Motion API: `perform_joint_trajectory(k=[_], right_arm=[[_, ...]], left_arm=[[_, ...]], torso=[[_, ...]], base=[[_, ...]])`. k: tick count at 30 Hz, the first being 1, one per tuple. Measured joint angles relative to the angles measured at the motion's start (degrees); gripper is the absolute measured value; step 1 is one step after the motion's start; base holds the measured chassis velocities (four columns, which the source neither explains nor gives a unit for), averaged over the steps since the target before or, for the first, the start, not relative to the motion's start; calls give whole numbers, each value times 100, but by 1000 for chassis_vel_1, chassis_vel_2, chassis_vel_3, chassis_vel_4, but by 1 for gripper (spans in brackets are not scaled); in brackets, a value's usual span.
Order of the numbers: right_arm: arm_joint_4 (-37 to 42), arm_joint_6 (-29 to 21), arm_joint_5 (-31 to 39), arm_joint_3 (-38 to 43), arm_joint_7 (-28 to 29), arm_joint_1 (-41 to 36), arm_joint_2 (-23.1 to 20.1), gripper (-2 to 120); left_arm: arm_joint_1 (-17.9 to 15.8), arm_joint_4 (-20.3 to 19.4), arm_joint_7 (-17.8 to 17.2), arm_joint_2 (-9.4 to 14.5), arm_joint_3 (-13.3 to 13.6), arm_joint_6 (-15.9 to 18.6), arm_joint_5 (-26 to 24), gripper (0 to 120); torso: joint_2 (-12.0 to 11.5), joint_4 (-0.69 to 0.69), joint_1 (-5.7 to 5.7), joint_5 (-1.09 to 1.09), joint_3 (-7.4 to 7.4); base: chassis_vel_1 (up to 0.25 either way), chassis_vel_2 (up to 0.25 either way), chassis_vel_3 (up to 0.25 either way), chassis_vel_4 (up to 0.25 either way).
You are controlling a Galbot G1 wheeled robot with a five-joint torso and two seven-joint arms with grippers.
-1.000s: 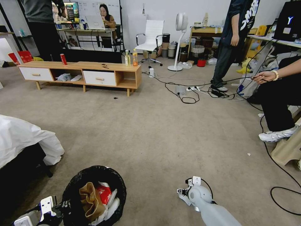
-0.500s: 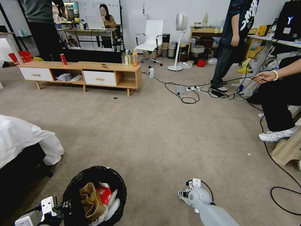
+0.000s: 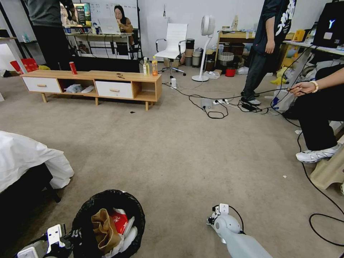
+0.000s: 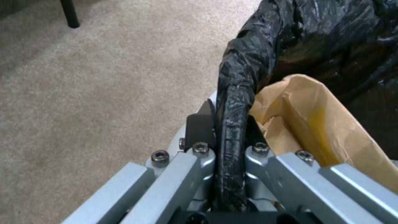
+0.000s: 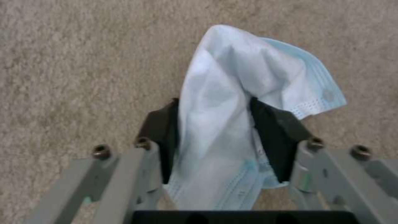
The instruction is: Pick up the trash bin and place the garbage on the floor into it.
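Fingers (image 4: 199, 127) of left gripper (image 4: 226, 130) clamped across bag-lined rim of trash bin (image 3: 107, 222), keeping it carried low near the floor, paper bag (image 4: 315, 124) inside. Fingers (image 5: 278, 137) of right gripper (image 5: 215, 137) closing around a pale blue face mask (image 5: 244, 90) above carpet (image 3: 179, 150), well right of the bin, likely for dropping in.

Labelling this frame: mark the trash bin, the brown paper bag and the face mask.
trash bin (image 3: 86, 209): head view, left bag-lined rim.
brown paper bag (image 4: 307, 115): left wrist view, upper fold.
face mask (image 5: 232, 84): right wrist view, white upper panel.
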Motion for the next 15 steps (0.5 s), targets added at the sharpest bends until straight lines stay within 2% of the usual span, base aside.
perform_joint_trajectory(k=[2,3,6,10,12,13,15], right_arm=[[29,1,-18,-2,5,-22,-14,33],[29,1,-18,-2,5,-22,-14,33],[138,0,-25,-14,32,-108,-64,20],[238,-7,-6,-27,46,-169,-107,11],[385,-31,44,-49,64,-232,-164,1],[385,-31,44,-49,64,-232,-164,1],[862,-59,179,-81,107,-396,-329,1]], left_arm=[[-8,0,-1,1,0,-1,3,3],[-8,0,-1,1,0,-1,3,3],[-25,2,0,-9,15,-1,14,3],[-32,5,0,-17,22,-1,21,3],[-34,4,0,-19,24,-1,22,3],[-34,4,0,-19,24,-1,22,3],[-39,-11,-1,-19,27,8,19,3]], torso=[[0,-2,0,-2,1],[0,-2,0,-2,1],[-1,-4,0,-2,2],[-1,-4,1,-2,2],[-2,-4,1,-1,3],[-2,-4,1,-1,3],[-2,-2,0,0,3]], base=[[0,0,0,0],[0,0,0,0],[0,0,0,0],[0,0,0,0],[0,0,0,0],[0,0,0,0],[0,0,0,0]])
